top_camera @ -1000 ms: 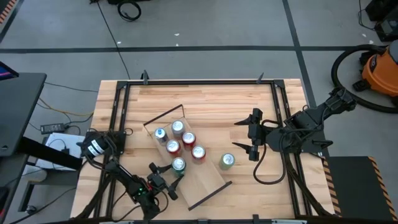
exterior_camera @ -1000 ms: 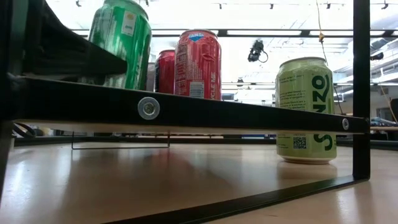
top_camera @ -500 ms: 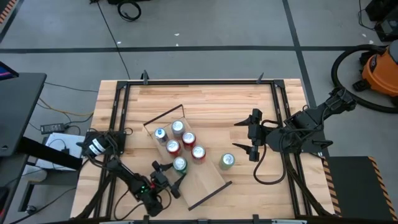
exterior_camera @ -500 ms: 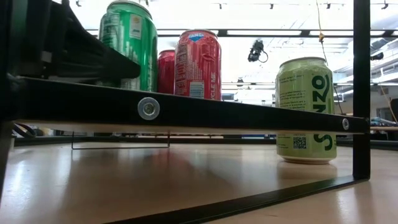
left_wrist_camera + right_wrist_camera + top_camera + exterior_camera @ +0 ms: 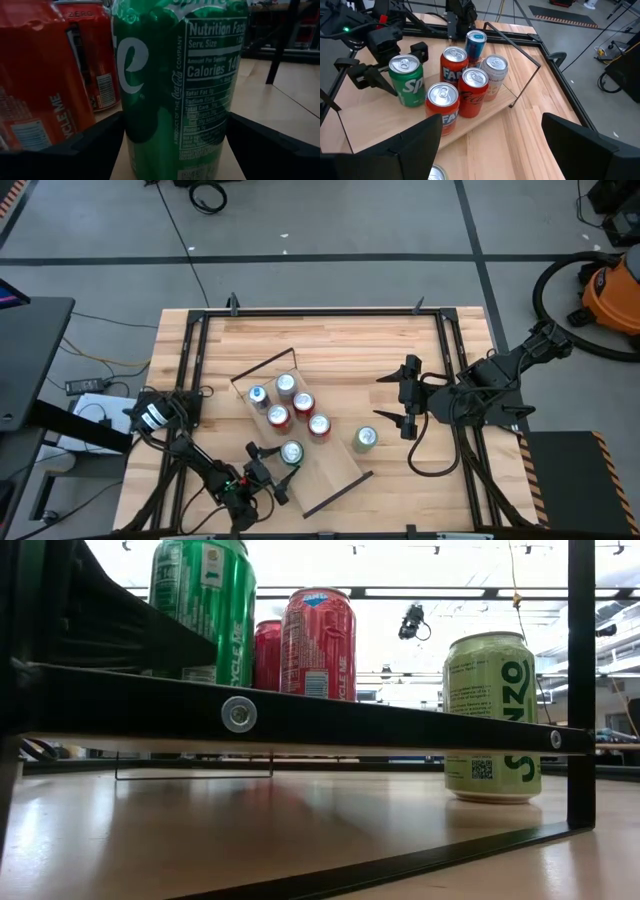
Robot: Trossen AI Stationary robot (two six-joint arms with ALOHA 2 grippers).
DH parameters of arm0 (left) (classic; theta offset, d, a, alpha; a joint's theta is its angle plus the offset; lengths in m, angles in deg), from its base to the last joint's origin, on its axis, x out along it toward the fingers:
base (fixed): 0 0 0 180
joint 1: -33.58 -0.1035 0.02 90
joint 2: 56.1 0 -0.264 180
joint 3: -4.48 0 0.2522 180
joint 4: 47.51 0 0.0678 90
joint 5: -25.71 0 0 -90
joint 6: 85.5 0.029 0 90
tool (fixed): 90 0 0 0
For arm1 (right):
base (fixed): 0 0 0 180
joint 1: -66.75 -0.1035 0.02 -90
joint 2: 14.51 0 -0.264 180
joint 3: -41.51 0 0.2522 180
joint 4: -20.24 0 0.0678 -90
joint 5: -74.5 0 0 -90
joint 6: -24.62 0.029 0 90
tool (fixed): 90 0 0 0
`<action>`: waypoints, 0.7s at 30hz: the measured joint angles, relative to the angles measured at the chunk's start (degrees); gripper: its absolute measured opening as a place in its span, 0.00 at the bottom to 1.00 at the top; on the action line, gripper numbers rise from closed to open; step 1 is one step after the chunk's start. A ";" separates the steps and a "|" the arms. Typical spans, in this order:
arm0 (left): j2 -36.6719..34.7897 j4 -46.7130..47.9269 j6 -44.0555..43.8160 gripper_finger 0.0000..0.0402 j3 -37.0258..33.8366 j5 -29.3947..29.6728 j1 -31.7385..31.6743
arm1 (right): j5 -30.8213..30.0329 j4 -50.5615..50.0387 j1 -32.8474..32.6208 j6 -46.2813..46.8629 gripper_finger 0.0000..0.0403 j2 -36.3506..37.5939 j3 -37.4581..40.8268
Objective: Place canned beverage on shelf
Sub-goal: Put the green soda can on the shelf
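Observation:
A green can (image 5: 291, 452) stands upright on the shelf (image 5: 335, 465), a pale plank with black rod ends, at the plank's near side beside several red, silver and blue cans (image 5: 470, 82). My left gripper (image 5: 277, 466) is open and level, with one finger on each side of the green can (image 5: 175, 90). A light green can (image 5: 365, 439) stands on the tabletop right of the shelf and shows in the low view (image 5: 490, 715). My right gripper (image 5: 402, 395) hangs open and empty, high over the table's right half. My left gripper comes level from the table's near left. Its fingers (image 5: 95, 145) flank the lower half of the green can's wall (image 5: 150, 150). Whether they touch the wall I cannot tell. The can stands upright with its base on the plank.
Black frame rods (image 5: 300, 312) run round the tabletop. The shelf's rod end (image 5: 530, 65) rises at its far side. Bare tabletop (image 5: 350, 350) lies beyond the shelf and toward the far right. An orange vacuum (image 5: 610, 290) stands on the floor past the right edge.
The green can leaned a second ago and now stands upright on the plank. It has shifted slightly toward the table's near edge. My left gripper has rolled at the wrist with it and stayed in place.

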 joint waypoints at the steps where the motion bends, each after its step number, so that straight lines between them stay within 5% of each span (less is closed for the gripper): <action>1: -0.11 -0.07 0.57 0.85 0.00 -0.21 0.00 | 0.00 0.00 0.00 0.00 0.87 0.00 0.00; 21: -2.47 -1.54 5.71 0.99 -0.07 -0.24 0.22 | 0.04 0.00 0.00 0.00 0.87 0.00 0.00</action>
